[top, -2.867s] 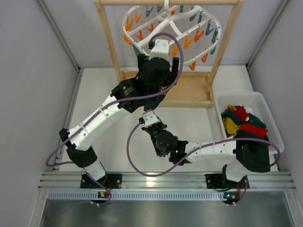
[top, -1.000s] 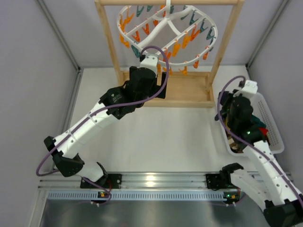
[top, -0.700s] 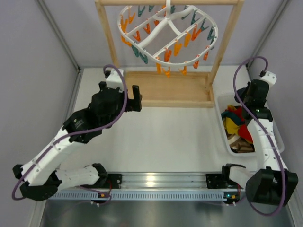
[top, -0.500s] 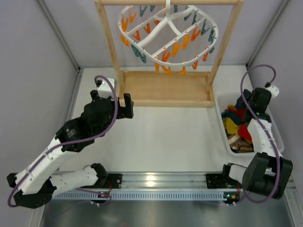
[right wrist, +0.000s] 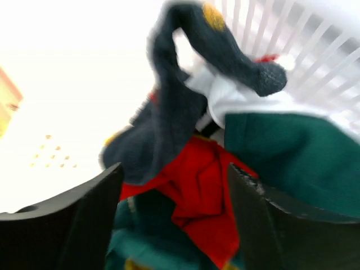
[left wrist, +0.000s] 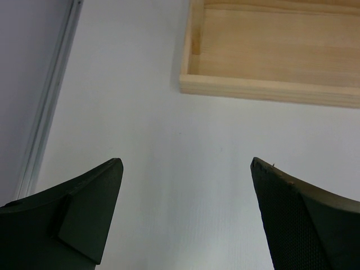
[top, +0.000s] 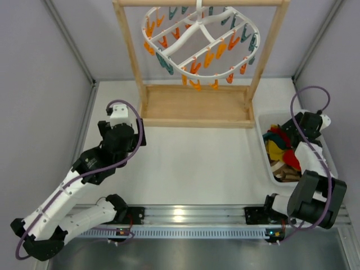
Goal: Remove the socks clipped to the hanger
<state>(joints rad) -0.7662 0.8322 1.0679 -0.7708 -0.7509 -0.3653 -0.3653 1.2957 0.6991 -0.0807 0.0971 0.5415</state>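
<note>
The hanger (top: 198, 42), a white oval ring fringed with orange and teal clips, hangs from the wooden stand at the top; only clips show on it. The socks (top: 282, 145) lie piled in the white basket (top: 331, 164) at the right. My right gripper (right wrist: 174, 166) hovers open over that pile, nothing between its fingers. Just beyond them are a blurred dark sock (right wrist: 185, 84), a red sock (right wrist: 211, 194) and a teal one (right wrist: 292, 152). My left gripper (left wrist: 185, 163) is wide open and empty over bare table, near the stand's left corner.
The wooden stand's flat base (top: 197, 106) and two uprights sit at the back centre; its corner (left wrist: 194, 84) lies ahead of the left fingers. The slatted basket wall (right wrist: 315, 39) rises behind the socks. Grey walls close both sides, and a metal rail (top: 180, 216) runs along the near edge.
The left arm drew back from the hanger toward the near left. The right arm swung further over the basket, its jaws opened, and the dark sock now lies loose on the pile.
</note>
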